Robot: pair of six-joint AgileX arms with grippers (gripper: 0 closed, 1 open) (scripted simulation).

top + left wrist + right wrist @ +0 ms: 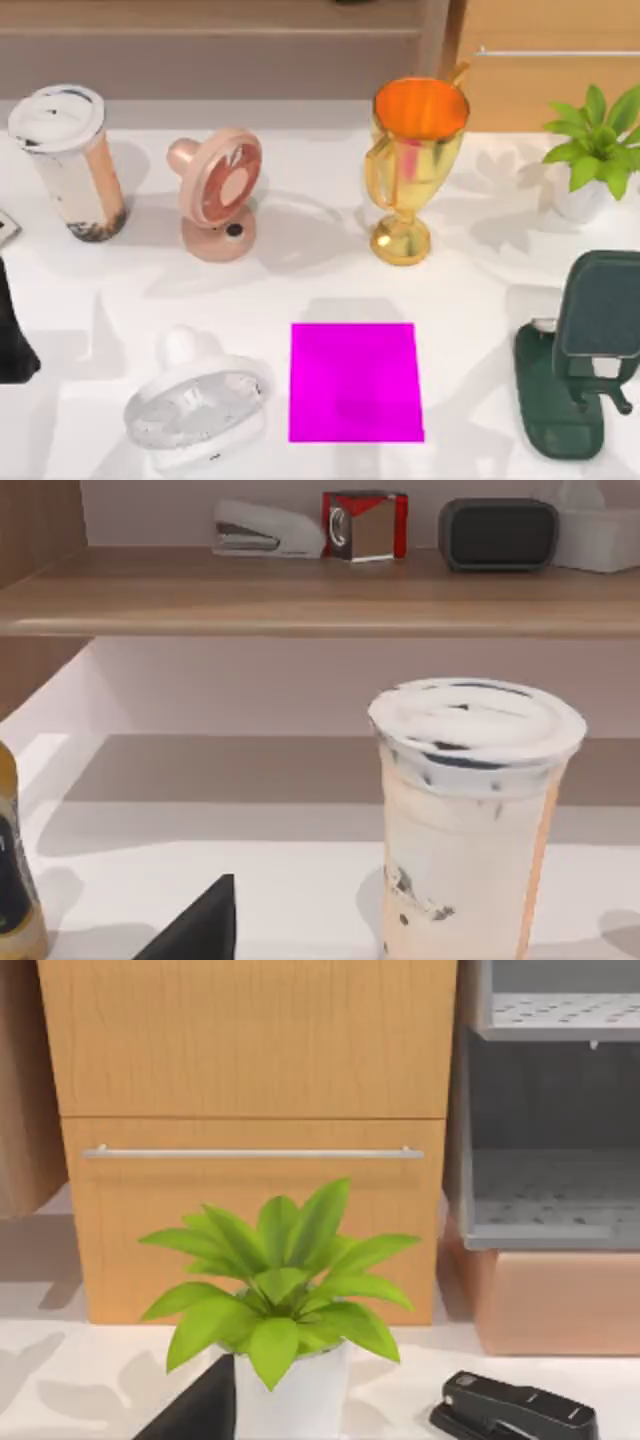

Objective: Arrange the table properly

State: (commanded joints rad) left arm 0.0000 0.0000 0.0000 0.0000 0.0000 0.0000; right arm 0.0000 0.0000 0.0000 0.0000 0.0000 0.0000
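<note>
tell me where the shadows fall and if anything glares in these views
Top view: the gold trophy and pink fan cast soft shadows to their right on the table; the trophy shines. Left wrist view: the iced drink cup has a faint shadow at its base. Right wrist view: the potted plant throws leaf shadows on the tabletop beside it.

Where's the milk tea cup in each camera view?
Top view: the cup stands at the table's far left, left of the pink fan.
Left wrist view: the cup is close up, below the wooden shelf.
Right wrist view: not in it; there a plant stands.
Shared landmark: the cup's white lid.
</note>
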